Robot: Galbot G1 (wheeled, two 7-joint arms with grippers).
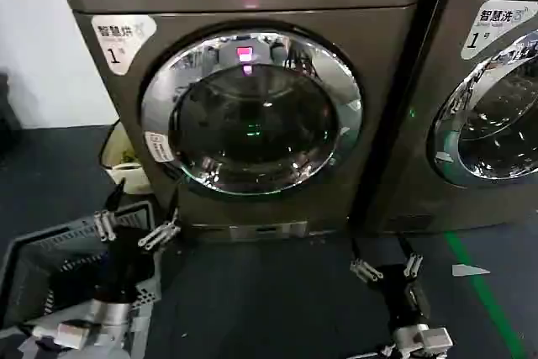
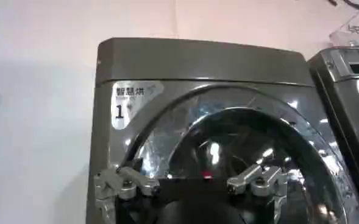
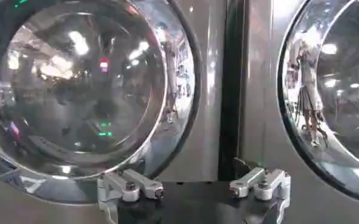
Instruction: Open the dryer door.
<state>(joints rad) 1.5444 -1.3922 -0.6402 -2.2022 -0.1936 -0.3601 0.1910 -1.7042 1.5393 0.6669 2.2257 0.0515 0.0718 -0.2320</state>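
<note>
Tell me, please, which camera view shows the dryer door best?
The head view: the whole round dryer door shows, shut. The left wrist view shows its upper arc; the right wrist view shows most of its glass.

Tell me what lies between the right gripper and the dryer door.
In the head view, bare dark floor and the dryer's lower front panel separate the right gripper from the dryer door.

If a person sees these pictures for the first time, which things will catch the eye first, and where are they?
The eye goes first to the dryer door, a big round chrome-ringed glass door, closed, in the middle of the grey dryer. A second machine with a similar door stands to its right. Low in front, the left claw is open above a grey basket, and the right claw is open over the dark floor.
</note>
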